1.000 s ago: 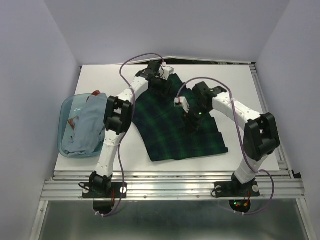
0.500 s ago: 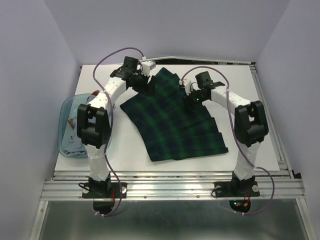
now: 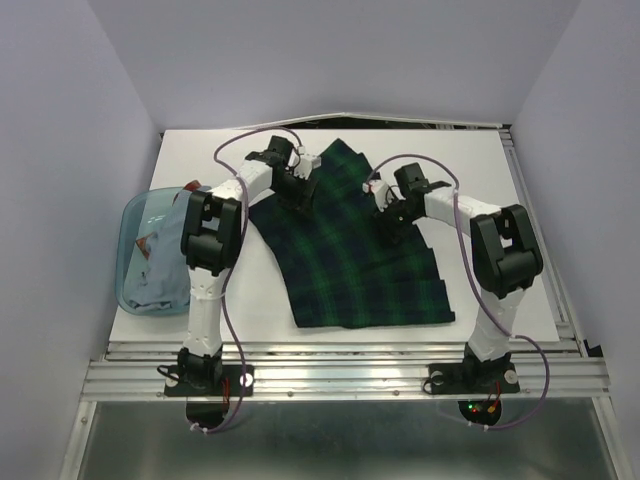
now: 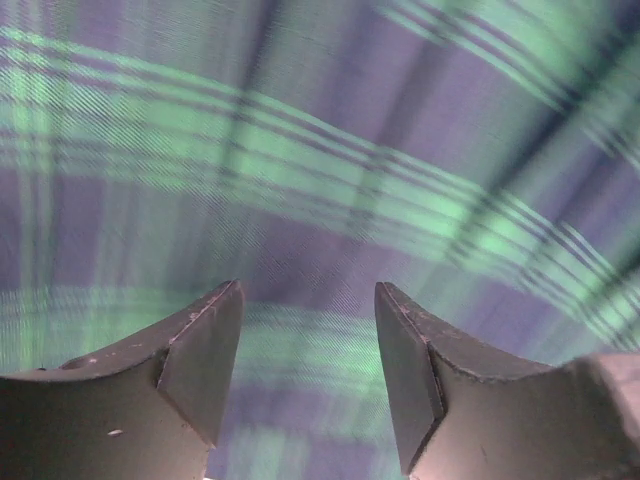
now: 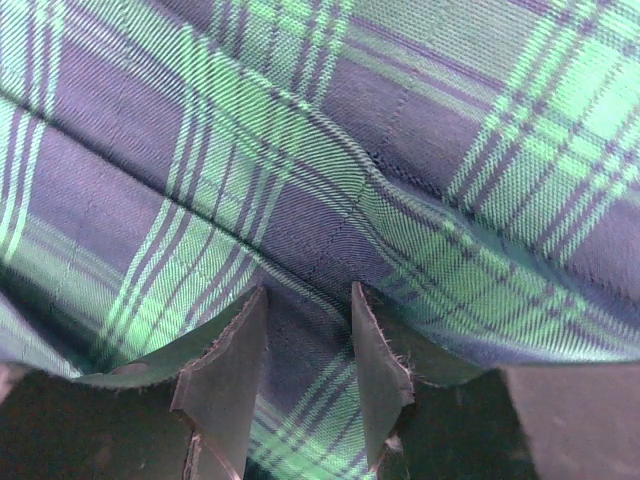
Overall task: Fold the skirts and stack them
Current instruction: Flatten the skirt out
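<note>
**Both my grippers down on the tartan skirt**

Nearest to my bases lies the wide end of the tartan skirt (image 3: 340, 270), spread flat on the white table (image 3: 500, 180). Its edge on my right side runs in steps. To the left, just beside the table's left border, stands the blue tub (image 3: 128, 225), and a pale grey-blue skirt (image 3: 155, 285) lies crumpled inside it, well apart from the tartan one.

Further in, my right gripper (image 3: 386, 222) is down on the right part of the tartan skirt. In the right wrist view, the right gripper (image 5: 308, 292) has its jaws apart by a narrow gap. The cloth shows through this gap, and a raised fold runs across just beyond the tips. I see nothing clamped between the jaws.

A little further, my left gripper (image 3: 300, 195) is low over the left part of the same skirt, near its narrow far end. In the left wrist view, the left gripper (image 4: 309, 285) has its jaws wider apart, with smooth tartan between them. It holds nothing.

The narrow end of the skirt points toward the far edge of the table.
</note>
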`<action>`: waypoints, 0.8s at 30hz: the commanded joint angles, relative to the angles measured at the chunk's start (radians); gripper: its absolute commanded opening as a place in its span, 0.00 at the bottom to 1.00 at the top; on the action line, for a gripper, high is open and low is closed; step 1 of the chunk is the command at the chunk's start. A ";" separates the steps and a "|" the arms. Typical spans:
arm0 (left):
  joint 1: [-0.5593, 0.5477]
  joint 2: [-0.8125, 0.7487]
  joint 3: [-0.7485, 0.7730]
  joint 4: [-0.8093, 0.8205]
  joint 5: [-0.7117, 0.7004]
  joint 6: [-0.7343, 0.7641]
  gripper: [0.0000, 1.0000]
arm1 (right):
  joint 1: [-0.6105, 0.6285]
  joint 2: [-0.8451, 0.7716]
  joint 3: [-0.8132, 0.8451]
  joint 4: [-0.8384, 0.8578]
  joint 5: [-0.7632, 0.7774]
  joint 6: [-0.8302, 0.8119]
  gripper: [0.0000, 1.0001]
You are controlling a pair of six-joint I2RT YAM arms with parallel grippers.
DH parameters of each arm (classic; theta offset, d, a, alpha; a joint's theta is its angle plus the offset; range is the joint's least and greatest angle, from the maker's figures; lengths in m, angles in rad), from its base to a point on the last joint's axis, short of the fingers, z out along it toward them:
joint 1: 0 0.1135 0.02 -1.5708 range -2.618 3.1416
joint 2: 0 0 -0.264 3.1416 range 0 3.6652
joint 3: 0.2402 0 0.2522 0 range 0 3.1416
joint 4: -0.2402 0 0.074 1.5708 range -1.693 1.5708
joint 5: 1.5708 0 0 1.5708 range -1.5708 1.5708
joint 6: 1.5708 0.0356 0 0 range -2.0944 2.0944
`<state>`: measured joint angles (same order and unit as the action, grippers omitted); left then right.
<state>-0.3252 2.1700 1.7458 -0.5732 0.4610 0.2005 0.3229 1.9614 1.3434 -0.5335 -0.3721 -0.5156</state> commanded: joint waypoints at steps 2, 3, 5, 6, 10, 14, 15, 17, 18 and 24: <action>-0.005 0.155 0.236 -0.097 0.002 0.028 0.62 | 0.008 -0.039 -0.107 -0.184 -0.163 0.037 0.46; -0.006 0.230 0.295 -0.125 -0.002 0.037 0.61 | 0.008 -0.041 -0.110 -0.200 -0.204 0.045 0.46; -0.008 0.316 0.482 -0.200 0.011 0.047 0.59 | 0.028 -0.033 -0.112 -0.250 -0.312 0.063 0.47; -0.008 0.332 0.504 -0.200 0.011 0.042 0.58 | 0.028 -0.030 -0.107 -0.264 -0.335 0.068 0.47; -0.034 0.320 0.453 -0.179 0.019 0.059 0.56 | 0.096 -0.036 -0.113 -0.292 -0.439 0.084 0.47; -0.069 0.228 0.289 -0.136 0.069 0.108 0.55 | 0.154 -0.058 -0.151 -0.304 -0.490 0.083 0.47; -0.077 0.187 0.229 -0.125 0.088 0.129 0.55 | 0.154 -0.067 -0.170 -0.312 -0.501 0.074 0.47; -0.077 0.145 0.180 -0.114 0.140 0.143 0.55 | 0.166 -0.099 -0.184 -0.325 -0.537 0.049 0.47; -0.077 0.105 0.149 -0.113 0.157 0.154 0.55 | 0.166 -0.111 -0.182 -0.345 -0.547 0.040 0.47; -0.052 -0.025 0.184 -0.145 0.292 0.226 0.61 | 0.130 -0.240 -0.061 -0.347 -0.430 0.015 0.55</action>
<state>-0.4019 2.2848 1.8900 -0.6796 0.6430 0.3679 0.4850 1.8400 1.1774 -0.8738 -0.8371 -0.4717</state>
